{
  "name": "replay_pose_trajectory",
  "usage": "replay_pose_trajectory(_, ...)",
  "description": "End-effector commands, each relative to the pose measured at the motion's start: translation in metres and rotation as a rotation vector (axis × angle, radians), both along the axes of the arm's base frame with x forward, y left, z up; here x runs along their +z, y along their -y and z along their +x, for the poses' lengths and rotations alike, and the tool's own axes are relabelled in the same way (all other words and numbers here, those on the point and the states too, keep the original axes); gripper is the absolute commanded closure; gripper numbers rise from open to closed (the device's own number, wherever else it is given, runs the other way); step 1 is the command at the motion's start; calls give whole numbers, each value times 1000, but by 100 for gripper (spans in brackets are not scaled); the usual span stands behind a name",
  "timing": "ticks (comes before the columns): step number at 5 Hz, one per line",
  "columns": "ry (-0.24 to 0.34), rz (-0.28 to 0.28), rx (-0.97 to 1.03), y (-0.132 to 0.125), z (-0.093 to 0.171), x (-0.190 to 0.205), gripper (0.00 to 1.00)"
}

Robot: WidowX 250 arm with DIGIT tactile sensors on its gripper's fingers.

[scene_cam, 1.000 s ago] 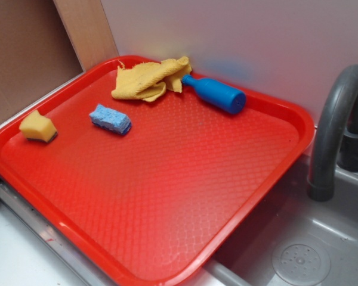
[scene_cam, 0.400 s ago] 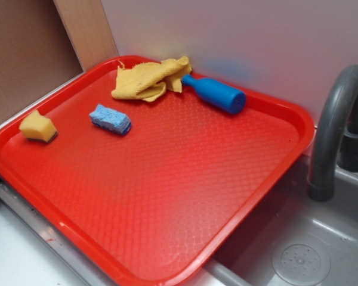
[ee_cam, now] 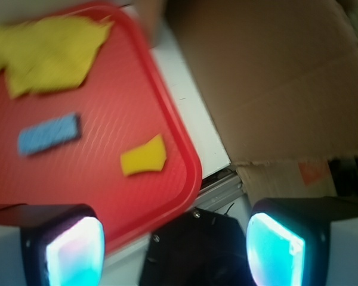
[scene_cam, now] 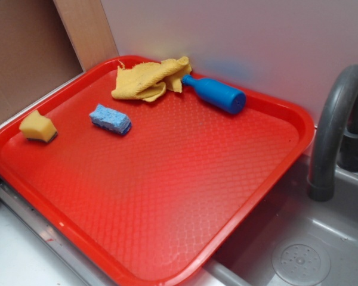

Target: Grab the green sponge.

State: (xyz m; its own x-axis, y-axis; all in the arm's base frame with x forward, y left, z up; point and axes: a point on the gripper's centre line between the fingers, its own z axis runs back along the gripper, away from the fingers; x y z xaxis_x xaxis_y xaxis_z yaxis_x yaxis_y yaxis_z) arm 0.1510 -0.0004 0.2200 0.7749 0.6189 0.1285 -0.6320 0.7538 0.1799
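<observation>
The green sponge is a small yellow-orange foam block with a waisted outline and a thin dark scouring layer along its lower face. It lies flat, dark face down, in the near left corner of the red tray, close to the rim. The blurred wrist view shows the sponge as a yellow patch just inside the tray's rounded corner.

Green sponge unobstructed from above; blue sponge near, tray rim beside.
</observation>
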Motion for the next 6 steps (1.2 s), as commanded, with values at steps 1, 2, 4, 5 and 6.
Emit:
replay_pose_trajectory(1,40,-121,500,-10,-9,-25,0)
replay_pose_trajectory(2,92,-298,742,-19,-7,-41,0)
replay_pose_trajectory(4,166,-263,953,-21,2,-93,0)
replay_pose_trajectory(5,121,-231,937,-14,6,-112,0)
replay_pose_trajectory(6,95,-251,878,-7,2,-135,0)
